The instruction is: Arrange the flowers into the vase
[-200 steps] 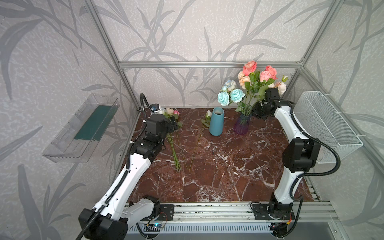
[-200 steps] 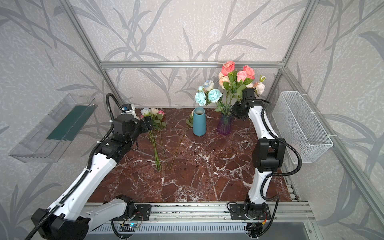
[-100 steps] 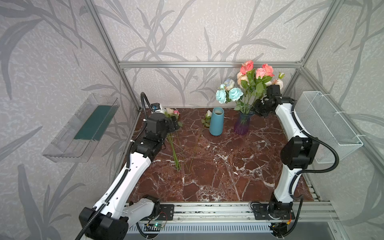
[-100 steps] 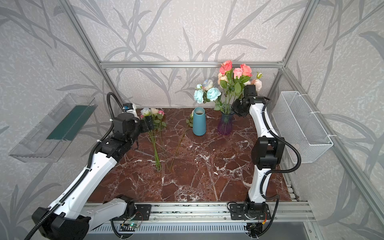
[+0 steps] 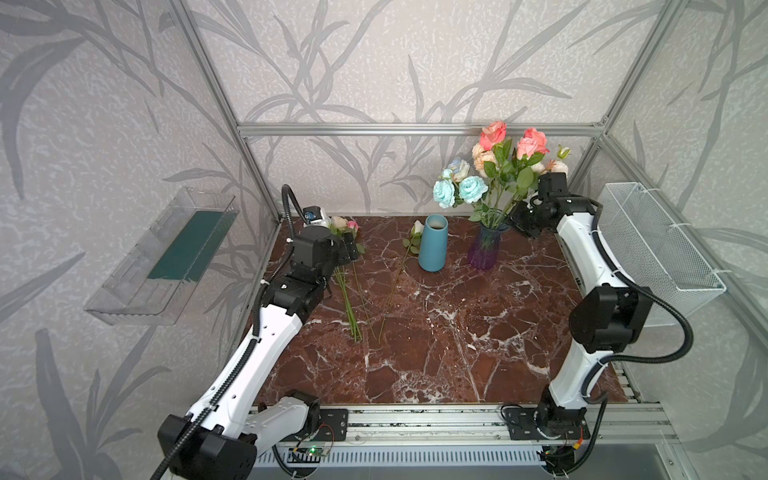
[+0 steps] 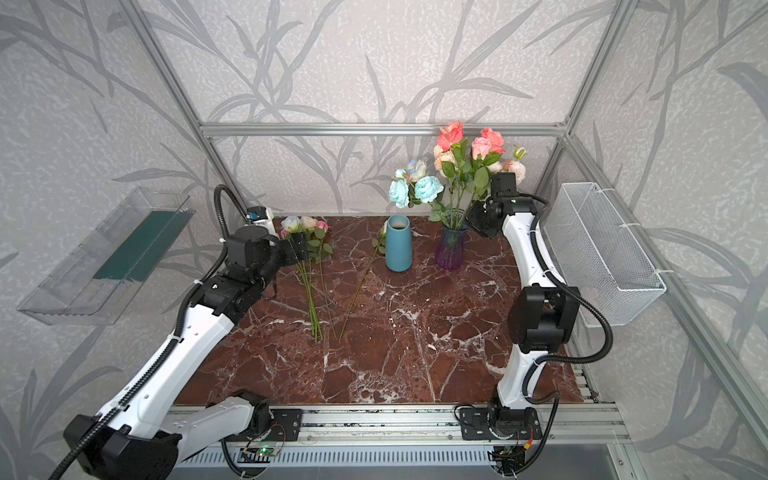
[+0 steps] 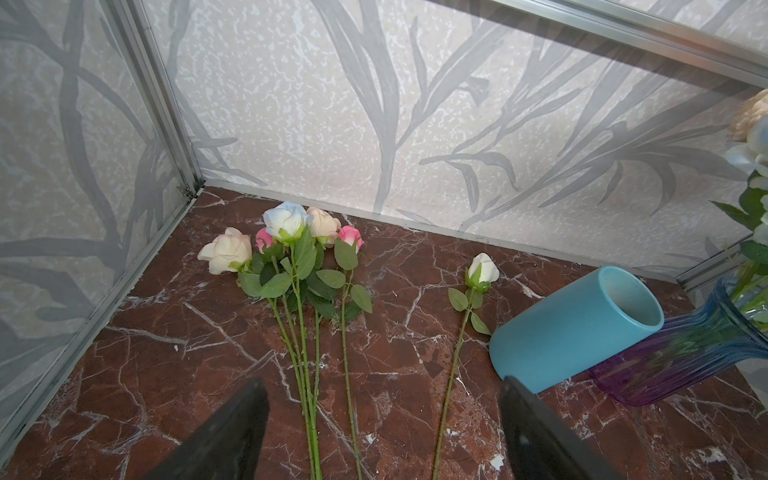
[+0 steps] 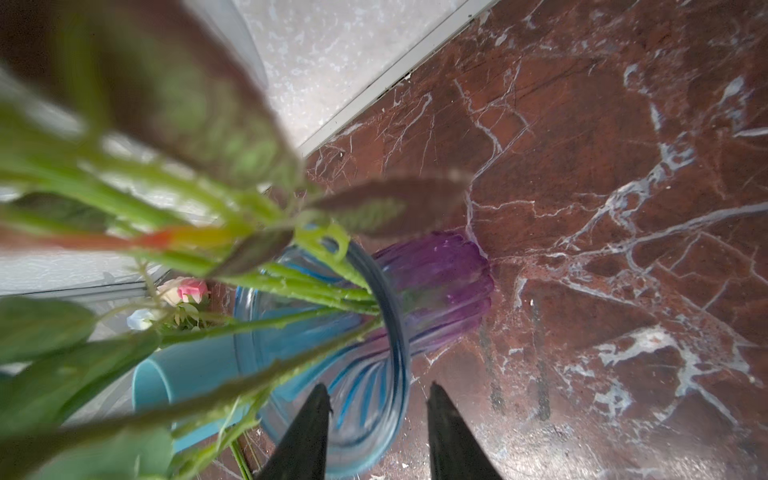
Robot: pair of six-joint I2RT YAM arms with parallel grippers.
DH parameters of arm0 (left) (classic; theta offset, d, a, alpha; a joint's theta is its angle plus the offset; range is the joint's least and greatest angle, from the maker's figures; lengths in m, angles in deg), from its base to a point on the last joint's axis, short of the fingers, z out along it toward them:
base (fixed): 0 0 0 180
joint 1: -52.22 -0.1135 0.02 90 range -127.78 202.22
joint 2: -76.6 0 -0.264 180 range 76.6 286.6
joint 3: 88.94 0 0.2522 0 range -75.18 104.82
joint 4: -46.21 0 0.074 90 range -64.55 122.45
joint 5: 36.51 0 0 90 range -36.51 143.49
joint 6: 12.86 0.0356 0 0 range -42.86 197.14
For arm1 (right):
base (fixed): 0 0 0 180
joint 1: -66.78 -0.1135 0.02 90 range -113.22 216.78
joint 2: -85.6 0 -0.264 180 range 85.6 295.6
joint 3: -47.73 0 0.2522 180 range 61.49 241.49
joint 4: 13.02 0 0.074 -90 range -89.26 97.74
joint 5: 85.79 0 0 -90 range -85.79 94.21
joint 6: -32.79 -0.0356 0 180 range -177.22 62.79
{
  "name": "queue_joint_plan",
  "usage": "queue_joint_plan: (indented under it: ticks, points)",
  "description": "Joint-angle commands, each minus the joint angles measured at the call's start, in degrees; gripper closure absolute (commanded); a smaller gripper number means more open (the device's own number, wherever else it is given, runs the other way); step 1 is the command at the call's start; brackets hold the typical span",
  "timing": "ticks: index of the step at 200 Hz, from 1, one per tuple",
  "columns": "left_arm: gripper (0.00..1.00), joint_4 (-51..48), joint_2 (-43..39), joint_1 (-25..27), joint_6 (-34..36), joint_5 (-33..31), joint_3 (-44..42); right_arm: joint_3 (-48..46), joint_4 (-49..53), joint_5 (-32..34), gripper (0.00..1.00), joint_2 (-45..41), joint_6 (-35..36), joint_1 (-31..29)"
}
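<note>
A purple-and-blue glass vase (image 5: 484, 249) (image 6: 451, 249) stands at the back right and holds coral, pink, cream and pale blue flowers (image 5: 503, 166). My right gripper (image 5: 519, 218) (image 8: 378, 388) hovers open just above the vase's rim (image 8: 390, 316), beside the green stems (image 8: 291, 286), with nothing between its fingers. Several flowers (image 5: 349, 291) (image 7: 291, 249) lie flat at the back left. A single white rose (image 5: 417, 228) (image 7: 482, 268) lies next to an empty blue vase (image 5: 433, 243) (image 7: 573, 324). My left gripper (image 5: 351, 251) (image 7: 383, 382) hangs open over the lying stems.
A white wire basket (image 5: 660, 249) hangs on the right wall, close to my right arm. A clear plastic tray (image 5: 166, 257) hangs on the left wall. The back wall and aluminium frame posts stand right behind both vases.
My right gripper's jaws have spread apart and let go of the stems in the glass vase; the bouquet swayed a little. The left arm has not moved.
</note>
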State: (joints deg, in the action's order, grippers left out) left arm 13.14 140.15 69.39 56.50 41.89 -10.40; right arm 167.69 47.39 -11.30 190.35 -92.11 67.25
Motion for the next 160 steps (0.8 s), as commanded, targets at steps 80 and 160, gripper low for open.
queue_joint_plan:
  ticks: [80, 160]
  points:
    - [0.13, -0.93, 5.75, -0.21, -3.76, 8.25, 2.64, -33.55, -16.37, 13.11, 0.60, -34.69, -1.17, -14.35]
    - [0.13, -0.71, 4.35, -0.21, -2.74, 5.88, 2.20, -36.09, -32.29, 25.24, 0.58, -25.00, -11.54, -32.51]
